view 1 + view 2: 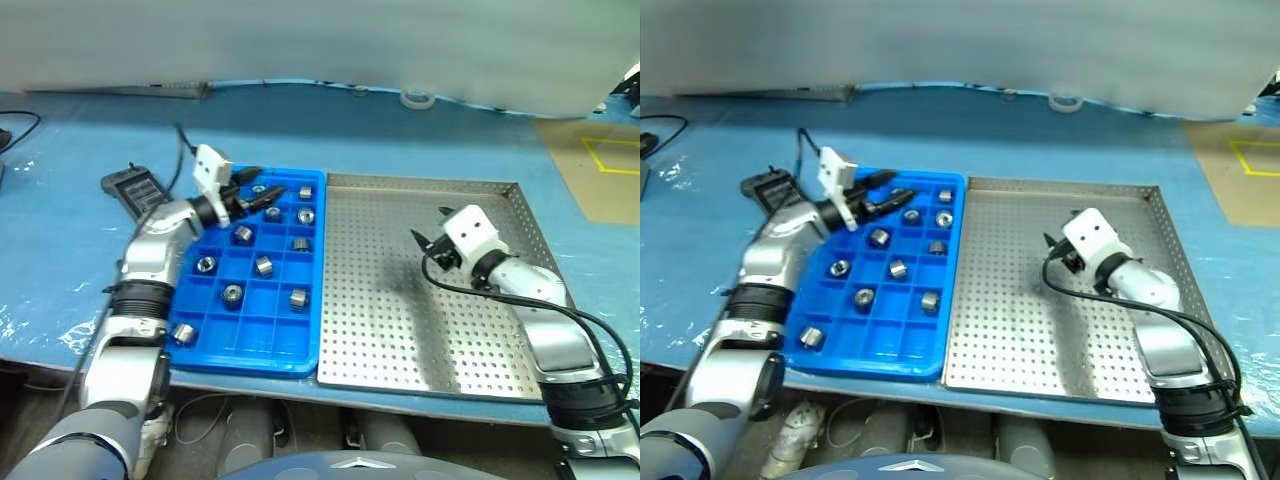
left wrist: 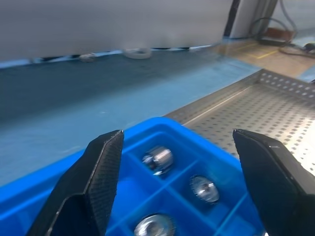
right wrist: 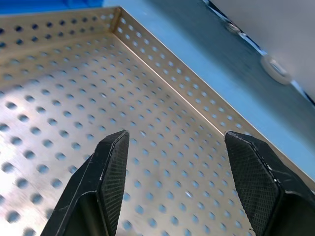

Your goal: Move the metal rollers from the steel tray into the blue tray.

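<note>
Beneath the left gripper (image 1: pixel 262 197), jaws spread, empty: metal rollers (image 1: pixel 262 265) sit in the blue tray (image 1: pixel 250 352). Right gripper (image 1: pixel 428 240) agape over bare steel tray (image 1: pixel 400 340). Likely finished; withdraw upward without nudging rollers.

Work table (image 1: pixel 420 130) covered with a blue sheet. Lying directly on it, side by side and touching: the blue tray (image 1: pixel 252 355) on the left and the steel tray (image 1: pixel 420 375) on the right. A black handheld device (image 1: pixel 135 188) with a cable lies left of the blue tray; a tape roll (image 1: pixel 418 98) rests near the far edge.
</note>
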Robot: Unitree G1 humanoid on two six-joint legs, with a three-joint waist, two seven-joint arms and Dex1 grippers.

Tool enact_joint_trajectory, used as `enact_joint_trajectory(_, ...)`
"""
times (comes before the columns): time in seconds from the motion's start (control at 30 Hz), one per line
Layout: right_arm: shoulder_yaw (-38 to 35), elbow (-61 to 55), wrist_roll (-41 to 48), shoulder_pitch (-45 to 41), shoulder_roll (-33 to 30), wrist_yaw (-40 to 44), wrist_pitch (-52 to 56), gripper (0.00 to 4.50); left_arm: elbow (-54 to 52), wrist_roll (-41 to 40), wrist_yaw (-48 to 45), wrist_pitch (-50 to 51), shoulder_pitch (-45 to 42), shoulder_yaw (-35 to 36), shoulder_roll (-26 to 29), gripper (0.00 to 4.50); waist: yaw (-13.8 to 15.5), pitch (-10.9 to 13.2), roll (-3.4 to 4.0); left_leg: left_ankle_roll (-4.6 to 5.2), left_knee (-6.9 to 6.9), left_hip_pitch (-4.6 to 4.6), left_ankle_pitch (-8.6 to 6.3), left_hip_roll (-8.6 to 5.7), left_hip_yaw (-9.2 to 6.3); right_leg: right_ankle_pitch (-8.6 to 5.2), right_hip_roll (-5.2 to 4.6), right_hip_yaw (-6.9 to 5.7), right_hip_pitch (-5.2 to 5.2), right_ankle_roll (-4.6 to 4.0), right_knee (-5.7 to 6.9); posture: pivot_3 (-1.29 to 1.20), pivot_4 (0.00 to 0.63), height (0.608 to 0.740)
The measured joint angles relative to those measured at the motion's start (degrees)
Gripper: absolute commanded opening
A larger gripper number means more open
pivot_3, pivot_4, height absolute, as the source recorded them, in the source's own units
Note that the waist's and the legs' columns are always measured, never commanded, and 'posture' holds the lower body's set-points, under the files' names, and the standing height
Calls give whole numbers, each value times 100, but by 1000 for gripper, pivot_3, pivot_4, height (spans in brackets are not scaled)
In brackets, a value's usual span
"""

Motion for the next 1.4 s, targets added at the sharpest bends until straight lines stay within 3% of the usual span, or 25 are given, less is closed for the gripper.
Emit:
enact_joint_trajectory(0.13, -459, -31, 9, 289, -569, 247, -128, 3268, 211, 31, -171, -199, -73, 245, 600, 3757, 31, 0, 1, -5, 0, -1, -3, 0, 0, 0, 0, 0, 2, 0, -3, -215, 150, 740)
enact_joint_trajectory(0.23, -773, -34, 73, 366, -695, 310, -142, 3268, 184, 19, -305, -228, -70, 324, 736, 3757, 42, 0, 1, -2, 6, 1, -5, 0, 1, 0, -1, 0, 8, 0, -4, -214, 150, 740)
enact_joint_trajectory(1.4, -265, 155, -84, -74, -350, 91, -384, 3268, -673, -95, -101, 43, 400, 124, 13, 3757, 28, 0, 0, -1, 13, -2, -3, 1, 0, 0, -1, -2, 5, -1, 3, -193, 150, 740)
